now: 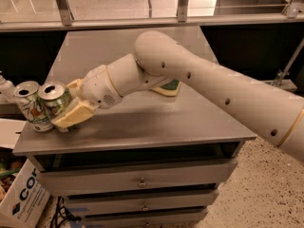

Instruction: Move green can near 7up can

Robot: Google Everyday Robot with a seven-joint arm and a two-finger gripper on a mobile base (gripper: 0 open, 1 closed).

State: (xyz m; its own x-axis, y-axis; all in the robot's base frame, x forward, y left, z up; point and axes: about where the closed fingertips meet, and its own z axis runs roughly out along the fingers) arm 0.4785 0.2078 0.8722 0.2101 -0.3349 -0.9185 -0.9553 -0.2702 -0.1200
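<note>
The green can (53,102) stands upright near the table's front left corner, its silver top showing. My gripper (70,104) is shut on the green can, one pale finger (71,117) in front of it and the other behind. The 7up can (31,106), white with green lettering, stands right beside it on the left, touching or nearly touching. My arm reaches in from the right across the table.
The grey table (142,122) has drawers below its front edge. A yellow-green sponge (167,87) lies mid-table, partly hidden by my arm. A cardboard box (21,199) sits on the floor at the left. A white bottle (4,87) stands off the left edge.
</note>
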